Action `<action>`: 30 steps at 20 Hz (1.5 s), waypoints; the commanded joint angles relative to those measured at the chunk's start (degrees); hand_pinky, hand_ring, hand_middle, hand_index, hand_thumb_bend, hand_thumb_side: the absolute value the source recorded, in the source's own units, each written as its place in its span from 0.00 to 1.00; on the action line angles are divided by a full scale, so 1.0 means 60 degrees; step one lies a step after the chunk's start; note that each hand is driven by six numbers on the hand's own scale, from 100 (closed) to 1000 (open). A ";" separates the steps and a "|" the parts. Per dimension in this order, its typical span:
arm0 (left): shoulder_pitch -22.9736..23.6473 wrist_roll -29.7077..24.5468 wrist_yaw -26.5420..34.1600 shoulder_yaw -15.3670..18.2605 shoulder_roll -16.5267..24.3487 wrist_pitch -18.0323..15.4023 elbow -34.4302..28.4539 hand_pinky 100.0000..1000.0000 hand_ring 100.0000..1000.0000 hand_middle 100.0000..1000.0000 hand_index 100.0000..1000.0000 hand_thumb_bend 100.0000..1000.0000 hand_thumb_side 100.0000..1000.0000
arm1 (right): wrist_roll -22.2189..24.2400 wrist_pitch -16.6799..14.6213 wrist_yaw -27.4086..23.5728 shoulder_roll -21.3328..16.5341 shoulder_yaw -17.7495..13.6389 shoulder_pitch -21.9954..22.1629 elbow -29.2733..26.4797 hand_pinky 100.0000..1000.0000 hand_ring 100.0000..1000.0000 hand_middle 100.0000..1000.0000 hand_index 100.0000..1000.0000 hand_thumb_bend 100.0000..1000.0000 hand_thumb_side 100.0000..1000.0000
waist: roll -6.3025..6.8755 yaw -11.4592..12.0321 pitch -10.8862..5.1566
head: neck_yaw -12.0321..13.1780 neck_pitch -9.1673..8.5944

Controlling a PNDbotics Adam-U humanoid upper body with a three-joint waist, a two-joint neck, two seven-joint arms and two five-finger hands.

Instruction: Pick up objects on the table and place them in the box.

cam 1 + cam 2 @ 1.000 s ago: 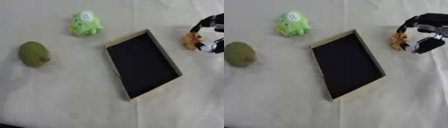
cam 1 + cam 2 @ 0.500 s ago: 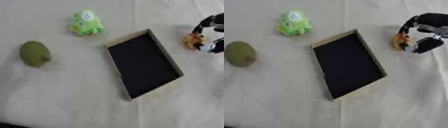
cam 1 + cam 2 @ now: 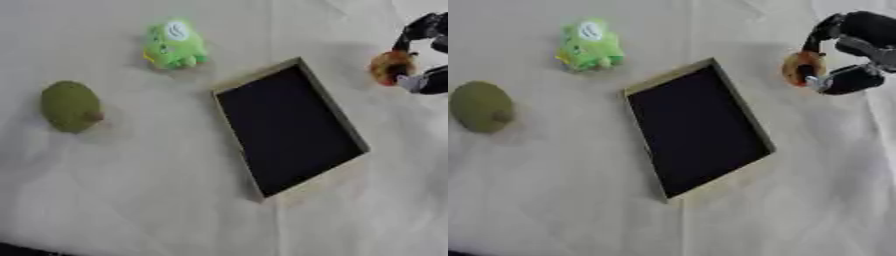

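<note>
A shallow box [image 3: 696, 127] with a black inside and tan rim lies askew in the middle of the cloth-covered table. At the right edge my right hand [image 3: 847, 55] has its fingers and thumb curled round a small orange object [image 3: 801, 68], just to the right of the box's far corner. A green frog toy [image 3: 174, 44] sits beyond the box at the upper left. An olive-green rounded fruit [image 3: 70, 105] with a short stem lies at the far left. My left hand shows in neither view.
A pale wrinkled cloth [image 3: 131, 190] covers the whole table. A dark strip shows at the lower left corner.
The right hand with the orange object has begun to lift it. Frog, fruit and box lie where they were.
</note>
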 commanded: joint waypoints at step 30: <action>-0.0085 -0.0172 0.0192 -0.0052 0.0166 0.0049 -0.0188 0.88 0.62 0.74 0.88 0.00 0.54 | 0.2808 0.0391 -0.1723 0.0216 0.1647 -0.0333 -0.4395 0.79 0.78 0.52 0.65 0.00 0.21 | -0.0021 0.0096 -0.0331 | -0.0061 -0.0044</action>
